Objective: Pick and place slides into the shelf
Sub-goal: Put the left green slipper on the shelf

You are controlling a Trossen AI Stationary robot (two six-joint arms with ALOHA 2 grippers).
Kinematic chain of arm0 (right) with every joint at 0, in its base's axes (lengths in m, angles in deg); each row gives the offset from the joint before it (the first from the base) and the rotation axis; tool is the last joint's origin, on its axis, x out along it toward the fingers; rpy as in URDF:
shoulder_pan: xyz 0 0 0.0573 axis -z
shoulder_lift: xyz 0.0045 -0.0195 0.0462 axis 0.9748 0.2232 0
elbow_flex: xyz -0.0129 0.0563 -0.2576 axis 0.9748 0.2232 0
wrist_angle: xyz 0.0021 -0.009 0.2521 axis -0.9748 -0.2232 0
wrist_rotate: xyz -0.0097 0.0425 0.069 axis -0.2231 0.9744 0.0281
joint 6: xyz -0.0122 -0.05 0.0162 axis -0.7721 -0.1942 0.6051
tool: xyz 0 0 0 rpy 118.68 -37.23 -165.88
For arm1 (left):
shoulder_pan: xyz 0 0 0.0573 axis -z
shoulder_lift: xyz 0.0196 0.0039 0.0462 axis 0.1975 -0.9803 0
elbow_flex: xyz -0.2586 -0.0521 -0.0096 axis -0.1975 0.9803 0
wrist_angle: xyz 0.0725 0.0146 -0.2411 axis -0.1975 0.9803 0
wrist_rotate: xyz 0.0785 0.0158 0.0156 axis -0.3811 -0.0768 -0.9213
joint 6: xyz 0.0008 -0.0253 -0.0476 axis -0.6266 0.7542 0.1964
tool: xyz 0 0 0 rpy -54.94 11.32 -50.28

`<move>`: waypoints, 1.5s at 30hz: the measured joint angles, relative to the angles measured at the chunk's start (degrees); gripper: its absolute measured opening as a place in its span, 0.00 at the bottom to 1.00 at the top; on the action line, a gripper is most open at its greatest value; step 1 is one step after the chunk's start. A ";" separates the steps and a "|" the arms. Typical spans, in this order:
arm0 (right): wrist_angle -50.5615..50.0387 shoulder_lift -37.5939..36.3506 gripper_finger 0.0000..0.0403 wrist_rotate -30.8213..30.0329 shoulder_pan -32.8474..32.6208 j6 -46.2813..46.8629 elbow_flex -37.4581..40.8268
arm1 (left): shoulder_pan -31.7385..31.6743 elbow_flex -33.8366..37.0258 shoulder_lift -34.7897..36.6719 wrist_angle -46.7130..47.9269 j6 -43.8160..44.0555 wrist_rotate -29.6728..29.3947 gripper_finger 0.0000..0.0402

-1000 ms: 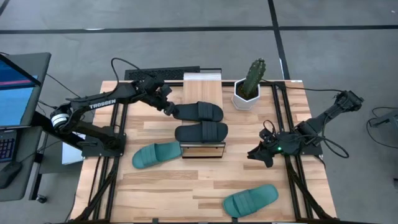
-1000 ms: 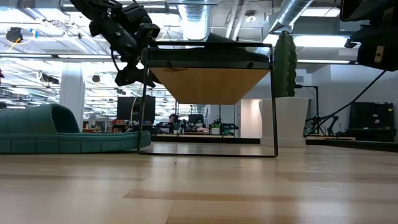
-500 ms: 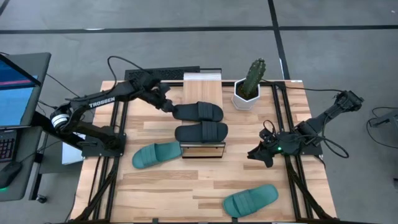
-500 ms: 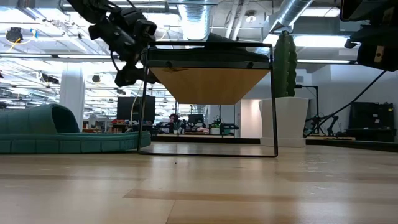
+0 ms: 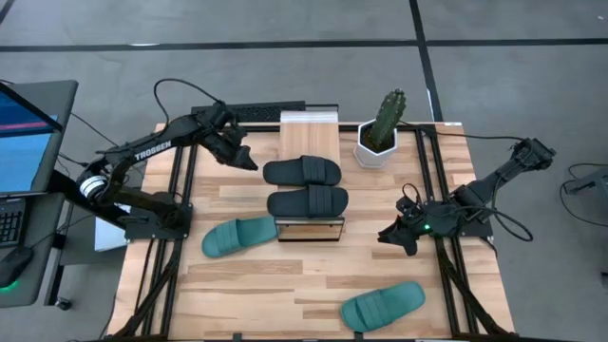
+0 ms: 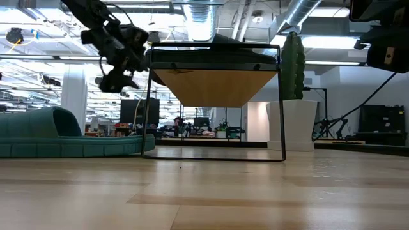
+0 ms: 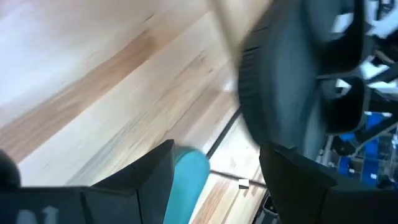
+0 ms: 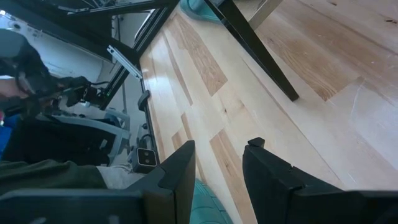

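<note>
Your left gripper (image 5: 245, 160) hangs empty with fingers half spread, just left of the shelf (image 5: 310, 122). Two black slides (image 5: 302, 171) lie on the shelf, two teal slides (image 5: 238, 237) on the table (image 5: 285, 285). Your right gripper (image 5: 391, 237) waits near the table's right edge, partly parted, holding nothing.

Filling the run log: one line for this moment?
left hand: half open, empty, beside shelf | black slides: both on shelf | teal slides: on table | right hand: idle
</note>
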 joint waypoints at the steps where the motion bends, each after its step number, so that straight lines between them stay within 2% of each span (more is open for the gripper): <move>1: 0.13 -0.01 0.30 0.00 0.00 -0.02 0.00 | -0.44 0.00 0.00 1.85 -0.88 -0.34 0.55; 7: 0.79 0.01 0.30 2.42 -0.34 -1.48 0.00 | -0.01 0.00 0.00 13.08 -2.99 -7.20 0.55; 10: 2.39 0.00 0.30 5.42 -1.75 -3.51 0.00 | 2.41 0.00 0.20 16.05 -3.57 -7.55 0.55; 16: 1.23 0.01 0.30 13.53 -6.10 2.37 0.00 | 11.12 0.00 2.23 17.65 0.32 -7.60 0.55; 21: 0.52 1.17 0.30 16.34 -10.49 6.36 0.00 | 20.28 -0.02 4.99 16.07 8.02 -9.92 0.55; 29: 0.70 3.25 0.30 13.03 -16.46 10.65 0.00 | 37.04 -0.02 8.70 11.03 20.25 -17.56 0.55; 40: 0.64 10.79 0.30 11.50 -18.27 21.18 0.00 | 56.86 -0.02 8.94 13.61 21.82 -26.44 0.55; 45: 0.65 14.27 0.30 11.44 -18.34 27.70 0.00 | 63.64 -0.02 8.92 12.88 28.06 -31.98 0.55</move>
